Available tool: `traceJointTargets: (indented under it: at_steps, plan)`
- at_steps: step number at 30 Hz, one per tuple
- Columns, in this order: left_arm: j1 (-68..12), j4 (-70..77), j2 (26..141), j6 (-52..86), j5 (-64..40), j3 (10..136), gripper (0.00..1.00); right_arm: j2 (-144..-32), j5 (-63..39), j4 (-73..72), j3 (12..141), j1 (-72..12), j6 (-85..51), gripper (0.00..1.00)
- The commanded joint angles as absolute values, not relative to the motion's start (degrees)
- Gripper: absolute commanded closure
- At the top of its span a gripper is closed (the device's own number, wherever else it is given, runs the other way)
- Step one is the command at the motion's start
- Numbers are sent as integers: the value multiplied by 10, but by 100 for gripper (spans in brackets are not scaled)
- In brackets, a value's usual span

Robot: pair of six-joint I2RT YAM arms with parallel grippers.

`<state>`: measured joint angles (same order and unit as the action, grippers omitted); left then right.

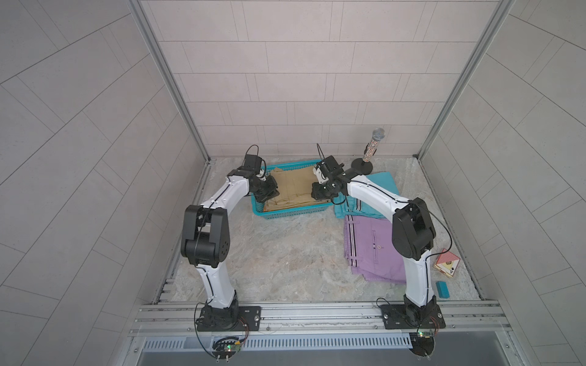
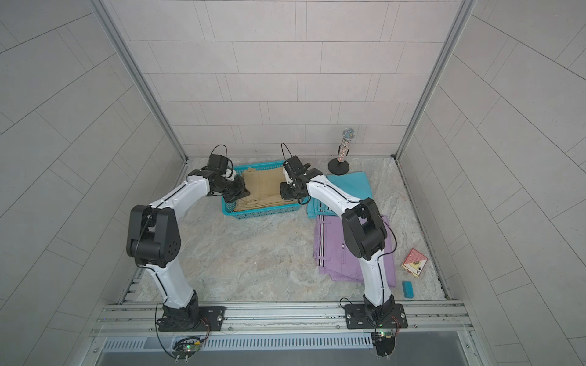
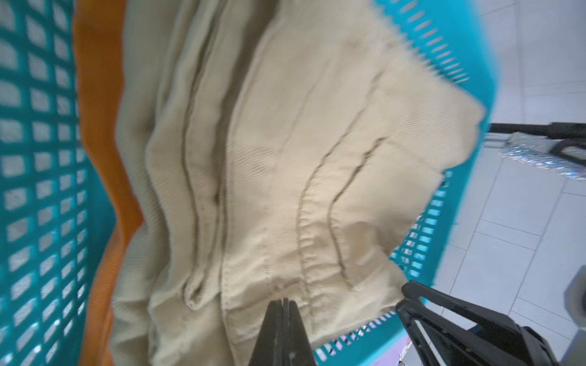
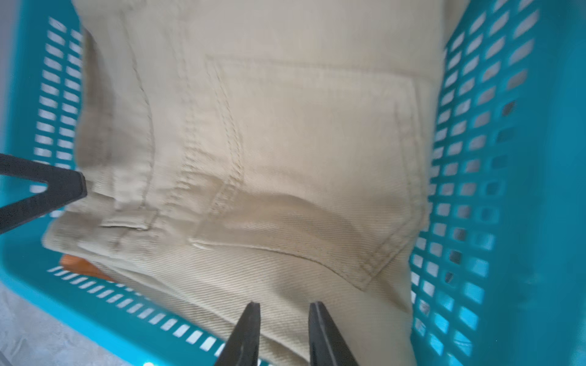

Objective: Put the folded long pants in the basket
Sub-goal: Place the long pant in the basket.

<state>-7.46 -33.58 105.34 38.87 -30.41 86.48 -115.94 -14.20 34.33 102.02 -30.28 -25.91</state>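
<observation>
Tan pants fill the basket (orange pants lie beneath).

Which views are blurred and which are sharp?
Left wrist view: tan pants and basket mesh smeared by motion, left end effector crisp. Right wrist view: the same cloth and mesh softly blurred. Both top views: sharp, evenly lit, faint shadows.

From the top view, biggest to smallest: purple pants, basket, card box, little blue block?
Tied for biggest: purple pants and basket, which look about alike.
Then card box.
Smallest: little blue block.
</observation>
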Motion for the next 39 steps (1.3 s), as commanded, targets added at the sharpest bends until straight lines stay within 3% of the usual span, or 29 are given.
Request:
traceJointTargets:
  at_steps: [1,13,17,21,26,30,34,36,39]
  plan:
    - [-70,-364,1036,380,-286,942,100,-1133,-105,311,1071,-303,-255,68]
    - [-47,-399,1294,371,-294,1152,100,-1419,-57,372,1388,-285,-246,71]
    - [-46,-457,1358,357,-284,1215,100,-1459,-51,392,1425,-283,-241,71]
    - [-48,-460,1355,359,-294,1207,100,-1466,-59,399,1426,-279,-240,70]
    - [-58,-460,1259,354,-288,1174,98,-1406,-65,410,1422,-278,-237,70]
    - [-76,-460,1140,351,-282,1136,66,-1310,-84,401,1375,-279,-237,68]
    - [-117,-421,988,357,-249,1030,15,-1175,-89,364,1258,-279,-239,63]
    - [-150,-374,912,374,-227,948,4,-1102,-85,337,1182,-278,-241,60]
    - [-211,-278,807,412,-196,806,0,-985,-55,309,1065,-277,-243,53]
